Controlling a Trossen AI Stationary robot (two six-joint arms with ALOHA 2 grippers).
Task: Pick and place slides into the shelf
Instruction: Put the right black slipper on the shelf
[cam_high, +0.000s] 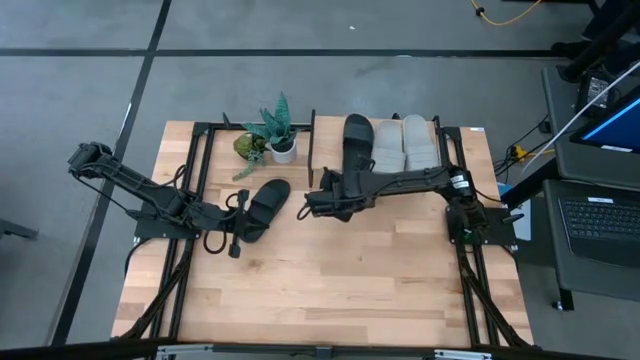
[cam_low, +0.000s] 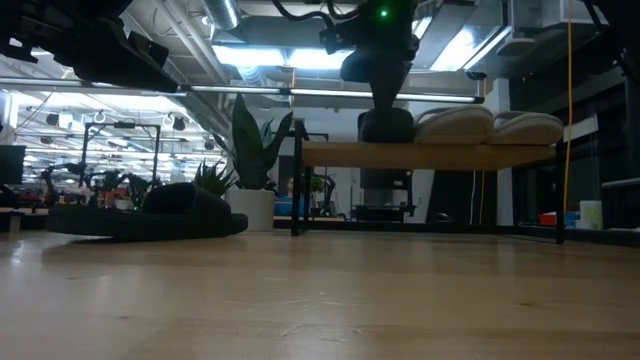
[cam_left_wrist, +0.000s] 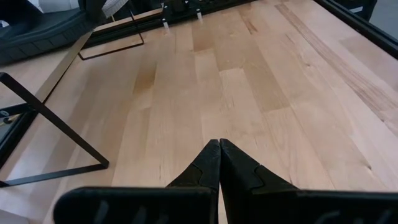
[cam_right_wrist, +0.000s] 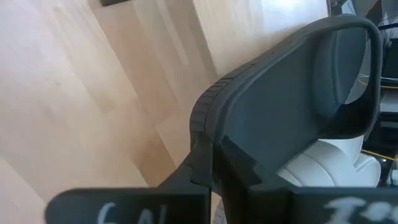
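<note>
The remaining black wide-strap slide (cam_high: 262, 208) is seen lying on the table just ahead of the left gripper (cam_high: 236, 246), fingers pressed together, its long axis diagonal. The farther right gripper (cam_high: 318, 203) pinches the heel rim of the other black slide.

Two black slides (cam_high: 266, 206) (cam_high: 357, 140) and two light grey slides (cam_high: 388, 143) (cam_high: 419, 142), a light wood shelf (cam_high: 462, 148) on a thin black frame, pale striped-grain desk (cam_high: 340, 270), green plant (cam_high: 272, 124) in a white pot (cam_high: 284, 150), dark arms.
</note>
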